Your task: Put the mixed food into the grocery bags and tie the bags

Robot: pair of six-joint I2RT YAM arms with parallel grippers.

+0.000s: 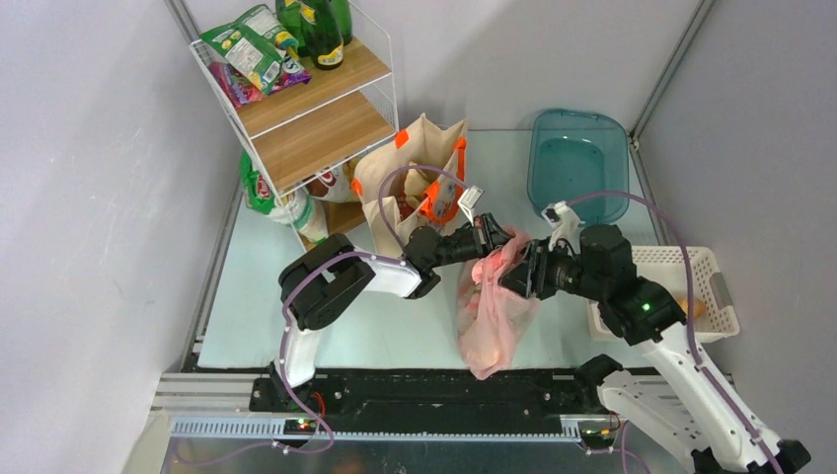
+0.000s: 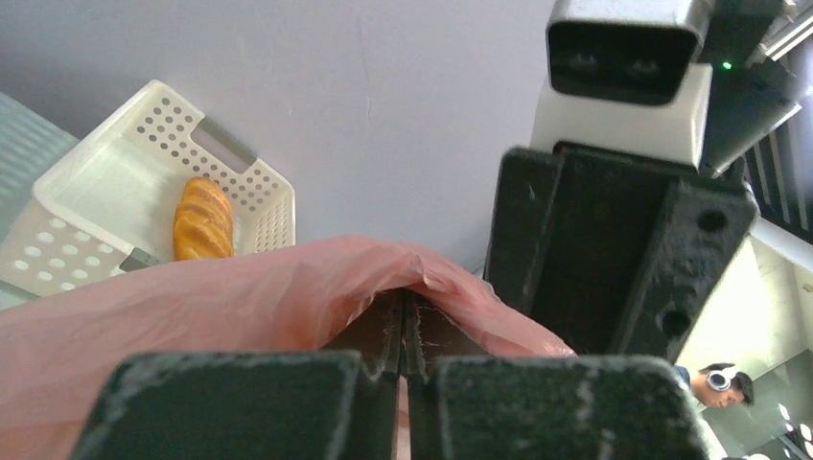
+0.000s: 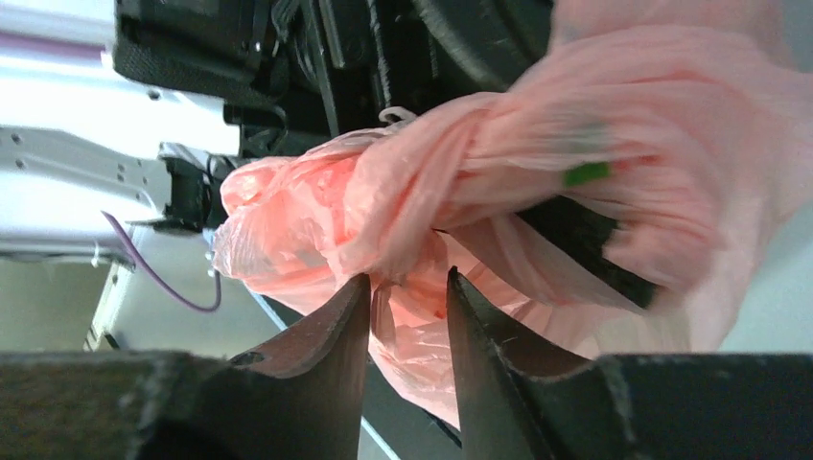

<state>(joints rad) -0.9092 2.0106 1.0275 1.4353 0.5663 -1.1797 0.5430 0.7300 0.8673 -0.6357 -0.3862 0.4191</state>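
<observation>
Pink bag [image 1: 491, 316]: thin translucent plastic, middle of the worktop [image 1: 395, 326], its body resting there and its gathered top lifted between the two pincers; contents not legible.
Left pincer [image 2: 404, 316]: fingers pressed together with no gap, pink film clamped between them at the bag's top.
Right pincer [image 3: 405, 287]: fingers narrowly apart, bunched pink film in the gap; whether it is actually pinched cannot be told.
Beige tote [image 1: 373, 188]: upright behind the left arm, orange handles, mouth open.
Bread roll [image 2: 202, 220]: one, golden-brown, lying in the white basket [image 1: 691, 262] at the right edge.
Teal tray [image 1: 577, 148]: far right corner.
Shelf [image 1: 316, 109]: far left, bottles [image 1: 321, 35] on its top tier.
</observation>
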